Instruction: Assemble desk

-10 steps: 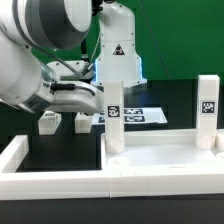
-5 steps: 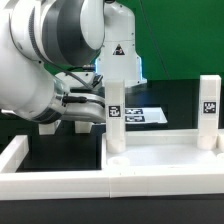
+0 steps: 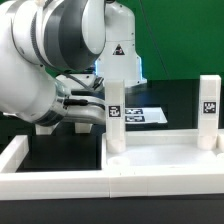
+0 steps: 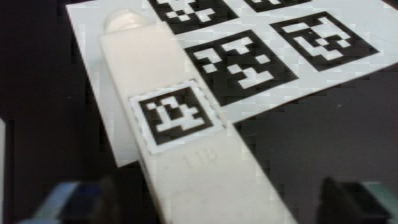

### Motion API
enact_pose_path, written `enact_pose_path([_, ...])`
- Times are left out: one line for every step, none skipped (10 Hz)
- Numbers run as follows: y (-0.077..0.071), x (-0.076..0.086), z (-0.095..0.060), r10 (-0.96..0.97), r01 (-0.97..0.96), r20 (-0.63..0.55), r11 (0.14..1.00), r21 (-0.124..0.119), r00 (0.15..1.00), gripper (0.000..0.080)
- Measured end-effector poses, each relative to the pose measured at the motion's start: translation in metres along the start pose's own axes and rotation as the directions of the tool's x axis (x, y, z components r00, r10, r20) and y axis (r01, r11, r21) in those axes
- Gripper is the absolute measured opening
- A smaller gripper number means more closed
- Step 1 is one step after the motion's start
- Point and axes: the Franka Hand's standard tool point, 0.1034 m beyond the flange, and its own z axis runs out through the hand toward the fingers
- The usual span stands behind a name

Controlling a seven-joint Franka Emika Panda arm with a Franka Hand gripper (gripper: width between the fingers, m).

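In the wrist view a white square-section leg (image 4: 178,120) with a black-and-white tag lies flat, partly over the marker board (image 4: 294,55). My gripper (image 4: 210,205) straddles its near end; the dark fingers (image 4: 71,205) stand on either side with a gap to the leg, so it is open. In the exterior view the white tabletop (image 3: 160,160) lies rim up at the front. One tagged leg (image 3: 115,110) stands upright in its left corner and another (image 3: 207,108) in its right corner. The hand (image 3: 88,108) sits low to the left of the left upright leg, and the lying leg is hidden there.
A long low white border wall (image 3: 50,182) runs along the front and up the exterior view's left. The end of a loose leg (image 3: 45,125) peeks out under the arm. The marker board (image 3: 142,115) lies behind the tabletop. The robot base (image 3: 120,50) stands at the back.
The arm has swung down and toward the exterior view's right, now covering most of the loose legs behind. In the last half second it has barely moved.
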Motion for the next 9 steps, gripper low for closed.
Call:
enact_pose_path([0.0000,0.0000,0.0000,0.000,0.000,0.000,1.000,0.000,1.000,0.0397])
enact_pose_path([0.0000,-0.0001,0.0000,0.000,0.000,0.000,1.000,0.000,1.000,0.0397])
enact_pose_path([0.0000,-0.0001,0.0000,0.000,0.000,0.000,1.000,0.000,1.000,0.0289])
enact_pose_path([0.0000,-0.0001,0.0000,0.000,0.000,0.000,1.000,0.000,1.000,0.0289])
enact_pose_path([0.0000,-0.0001,0.0000,0.000,0.000,0.000,1.000,0.000,1.000,0.0289])
enact_pose_path([0.0000,-0.0001,0.0000,0.000,0.000,0.000,1.000,0.000,1.000,0.0289])
enact_pose_path([0.0000,-0.0001,0.0000,0.000,0.000,0.000,1.000,0.000,1.000,0.0289])
enact_pose_path([0.0001,-0.0001,0.0000,0.000,0.000,0.000,1.000,0.000,1.000,0.0289])
enact_pose_path([0.0001,-0.0001,0.0000,0.000,0.000,0.000,1.000,0.000,1.000,0.0289])
